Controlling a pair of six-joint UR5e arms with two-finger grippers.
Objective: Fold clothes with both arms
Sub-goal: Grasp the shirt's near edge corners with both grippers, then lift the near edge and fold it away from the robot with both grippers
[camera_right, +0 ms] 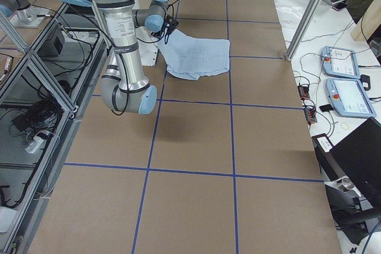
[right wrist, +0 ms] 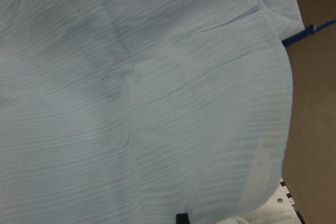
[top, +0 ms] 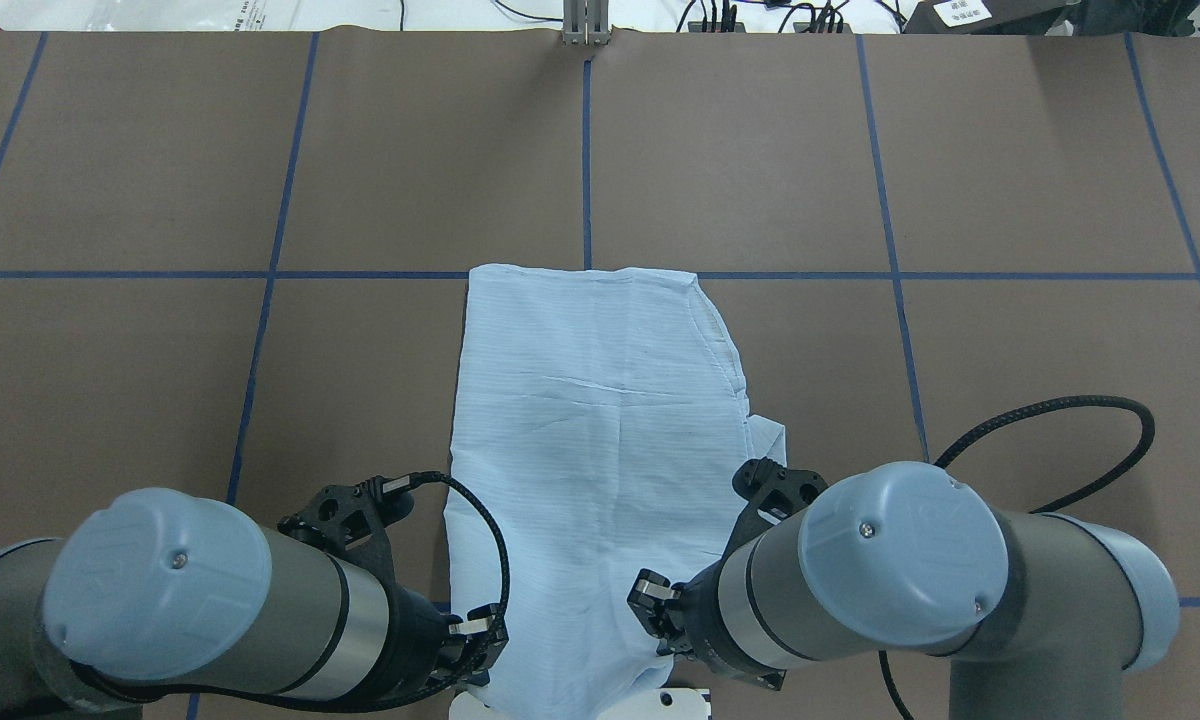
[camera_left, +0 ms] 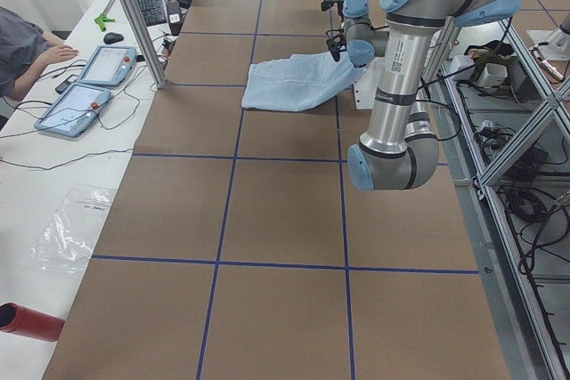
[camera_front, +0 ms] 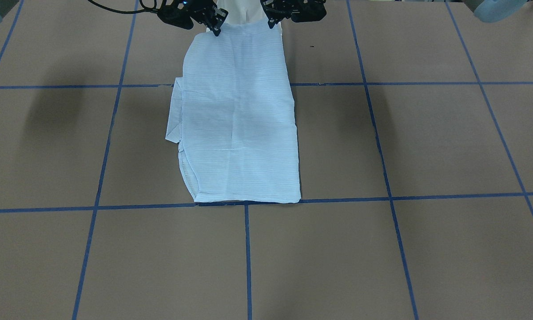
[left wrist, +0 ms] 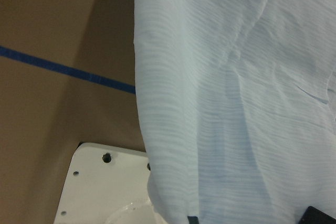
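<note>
A brown table [top: 160, 150] taped with a blue grid carries the shirt [top: 600, 400], folded into a long strip. Its long axis runs straight away from the white base plate [top: 685, 703]. The end nearest the base plate is raised off the table; the far end lies flat. The left gripper [top: 480, 632] and right gripper [top: 652, 605] each look clenched on one corner of that raised end, equally near. The fold probably carries this end away from the base plate, toward the far hem.
</note>
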